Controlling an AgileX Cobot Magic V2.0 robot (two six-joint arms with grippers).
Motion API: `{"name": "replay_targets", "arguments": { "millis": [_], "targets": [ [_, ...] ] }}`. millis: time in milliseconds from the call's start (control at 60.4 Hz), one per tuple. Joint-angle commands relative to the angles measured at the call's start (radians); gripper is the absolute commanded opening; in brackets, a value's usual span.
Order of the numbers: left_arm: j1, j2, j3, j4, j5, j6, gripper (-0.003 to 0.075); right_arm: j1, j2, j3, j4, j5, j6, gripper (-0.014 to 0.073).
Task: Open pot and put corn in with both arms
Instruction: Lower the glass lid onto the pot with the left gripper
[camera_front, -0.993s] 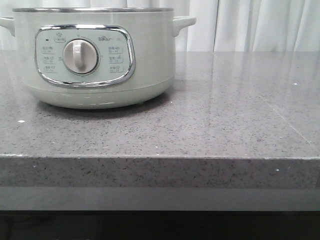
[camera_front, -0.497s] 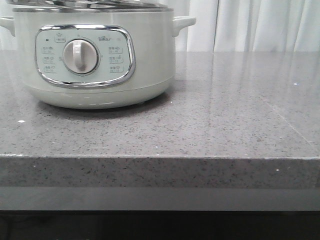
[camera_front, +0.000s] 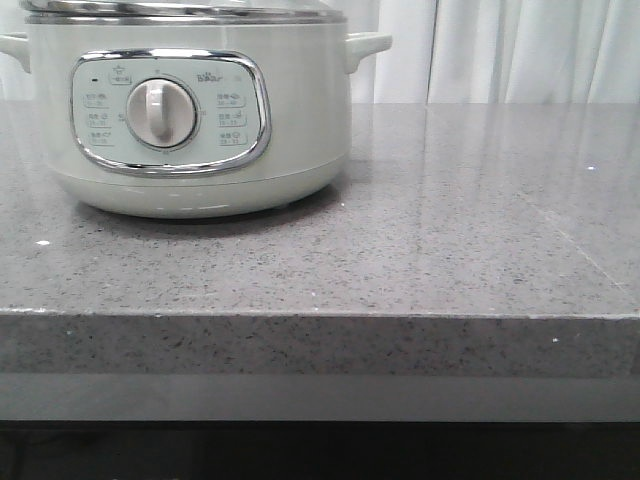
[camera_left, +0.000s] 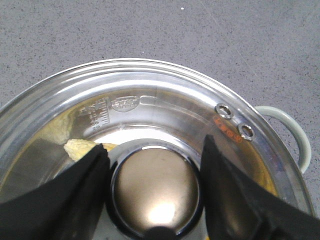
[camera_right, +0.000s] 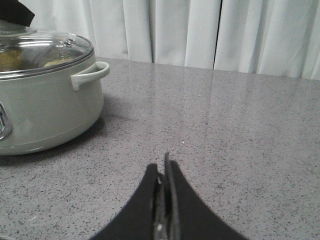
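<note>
Now left tool (camera_left: 152, 172) straddles lid knob (camera_left: 154, 187).

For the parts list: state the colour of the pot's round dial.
Cream-white, on the large pale grey-green pot; its round dial shows best in the front view.

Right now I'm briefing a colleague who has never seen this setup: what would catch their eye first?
The pale grey-green pot dominates the left of the grey stone counter. Its glass lid sits on it, yellow corn showing through, and the left gripper straddles the lid's knob. The right gripper is shut and empty above the counter.
</note>
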Motion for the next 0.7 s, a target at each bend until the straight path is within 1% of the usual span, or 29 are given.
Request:
{"name": "replay_targets", "arguments": {
  "millis": [0,149,182,232,331,397,430,513,612,679],
  "targets": [
    [-0.007,-0.054,-0.021,-0.027,-0.108,-0.008,0.0335,0.002,0.007,-0.028,0.008,-0.084,-0.01,-0.0068],
    [-0.007,-0.056,-0.021,-0.027,-0.105,-0.008,0.0342,0.002,0.007,-0.028,0.008,-0.084,-0.01,-0.0068],
    [-0.007,-0.058,-0.021,-0.027,-0.105,-0.008,0.0353,0.002,0.007,-0.028,0.008,-0.084,-0.01,-0.0068],
    [-0.007,-0.061,-0.021,-0.027,-0.109,-0.008,0.0395,0.002,0.007,-0.028,0.008,-0.084,-0.01,-0.0068],
    [-0.007,-0.073,-0.025,-0.027,-0.131,-0.008,0.0509,0.002,0.007,-0.028,0.008,-0.084,-0.01,-0.0068],
    [-0.007,-0.086,-0.04,-0.027,-0.133,-0.008,0.0559,0.002,0.007,-0.028,0.008,-0.084,-0.01,-0.0068],
    [-0.007,-0.093,-0.052,-0.027,-0.133,-0.008,0.0571,0.002,0.007,-0.028,0.008,-0.084,-0.01,-0.0068],
    [-0.007,-0.114,-0.082,-0.027,-0.118,-0.008,0.0571,0.002,0.007,-0.028,0.008,-0.084,-0.01,-0.0068],
    [-0.007,-0.154,-0.099,-0.027,-0.07,-0.008,0.0564,0.002,0.007,-0.028,0.008,-0.084,-0.01,-0.0068],
    [-0.007,-0.187,-0.095,-0.018,-0.032,-0.004,0.0518,0.002,0.007,-0.028,0.008,-0.084,-0.01,-0.0068]
  ]
}}
